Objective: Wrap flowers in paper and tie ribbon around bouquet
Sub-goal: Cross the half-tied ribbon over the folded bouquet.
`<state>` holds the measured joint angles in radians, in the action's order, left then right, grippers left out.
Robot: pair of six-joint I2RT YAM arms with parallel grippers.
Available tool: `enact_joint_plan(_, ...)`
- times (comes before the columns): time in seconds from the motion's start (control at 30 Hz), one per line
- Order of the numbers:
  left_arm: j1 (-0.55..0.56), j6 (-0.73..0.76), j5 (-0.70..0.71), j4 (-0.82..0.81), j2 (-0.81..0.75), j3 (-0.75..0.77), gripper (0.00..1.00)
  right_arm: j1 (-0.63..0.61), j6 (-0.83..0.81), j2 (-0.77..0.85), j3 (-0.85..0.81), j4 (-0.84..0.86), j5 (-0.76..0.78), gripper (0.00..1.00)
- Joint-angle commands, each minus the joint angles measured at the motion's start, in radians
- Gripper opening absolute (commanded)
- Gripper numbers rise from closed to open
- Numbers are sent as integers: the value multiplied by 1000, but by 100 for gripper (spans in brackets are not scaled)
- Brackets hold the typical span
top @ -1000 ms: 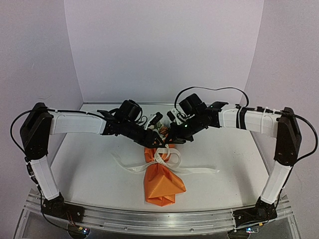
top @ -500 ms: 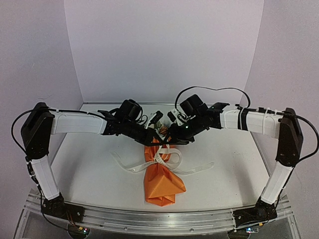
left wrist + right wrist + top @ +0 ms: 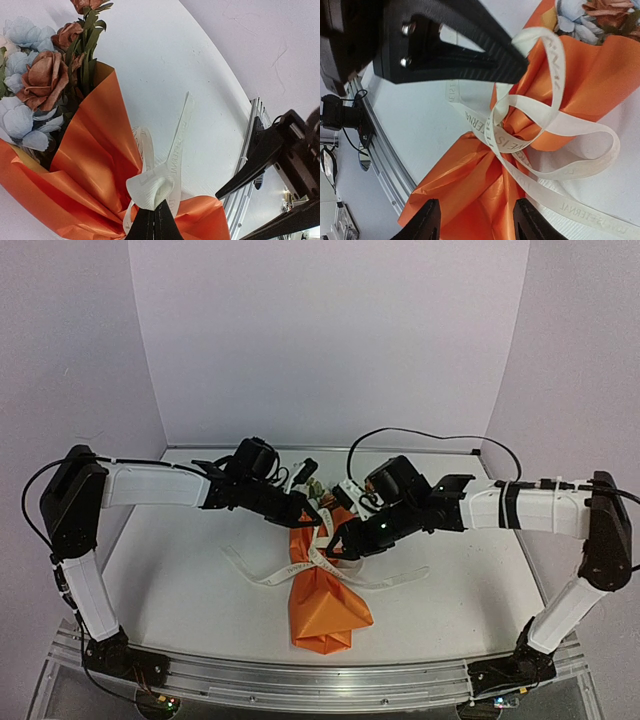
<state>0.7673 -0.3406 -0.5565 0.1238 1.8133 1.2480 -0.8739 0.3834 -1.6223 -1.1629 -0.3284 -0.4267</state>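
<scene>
Tying ribbon (image 3: 570, 125) round bouquet (image 3: 318, 605), lying mid-counter (image 3: 170, 570), flower end far. We're pinching ribbon loop at knot with left claw (image 3: 154, 219), fully closed. Right claw (image 3: 477, 220) hovering over knot, fingers apart, gripping nothing. Next likely needing it on opposite loop, pulling apart. Print reading "ETERNAL"; rest unclear.
</scene>
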Motion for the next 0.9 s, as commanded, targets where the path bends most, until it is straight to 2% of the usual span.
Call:
enact_joint_plan(0.0,-26,-6,-44,2,-12,38,0,-27,-52,-49,-20,68,40,51)
enact_joint_plan(0.47,-39,17,-69,56,3,71,0,-33,-94,-187,-91,78,95,47)
enact_joint_plan(0.87,-45,13,-75,48,-1,55,0,-40,-78,-203,-86,77,86,28)
